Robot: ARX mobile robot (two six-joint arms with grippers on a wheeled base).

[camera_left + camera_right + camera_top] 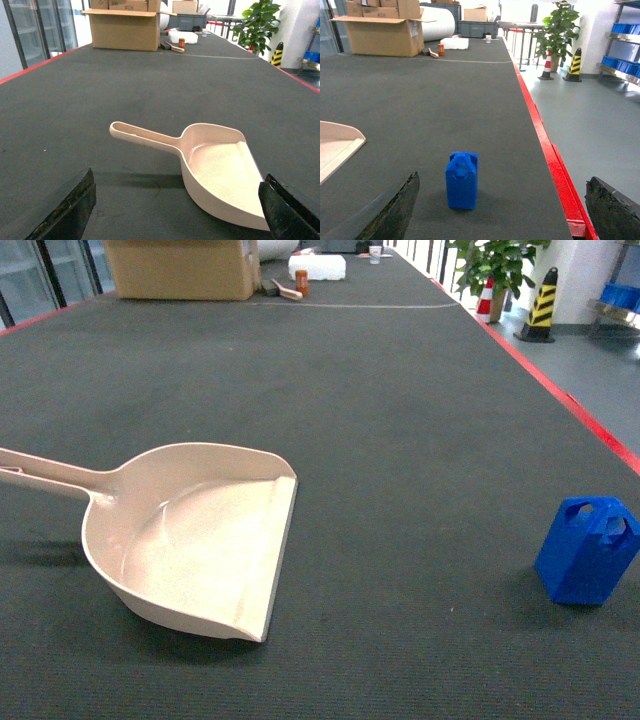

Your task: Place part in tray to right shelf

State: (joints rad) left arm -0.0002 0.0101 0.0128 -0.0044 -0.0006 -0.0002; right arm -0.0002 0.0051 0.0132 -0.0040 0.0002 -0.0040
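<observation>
Lying empty, tray, part standing well apart

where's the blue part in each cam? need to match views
Head: blue part at far right, standing upright on the dark mat, well apart from the beige dustpan.
Left wrist: not in view; only the dustpan shows.
Right wrist: part low centre, upright.
Shared landmark: cardboard box at the far end.

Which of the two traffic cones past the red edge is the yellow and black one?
The farther cone, right of the potted plant; the red and white cone stands nearer the table.
</observation>
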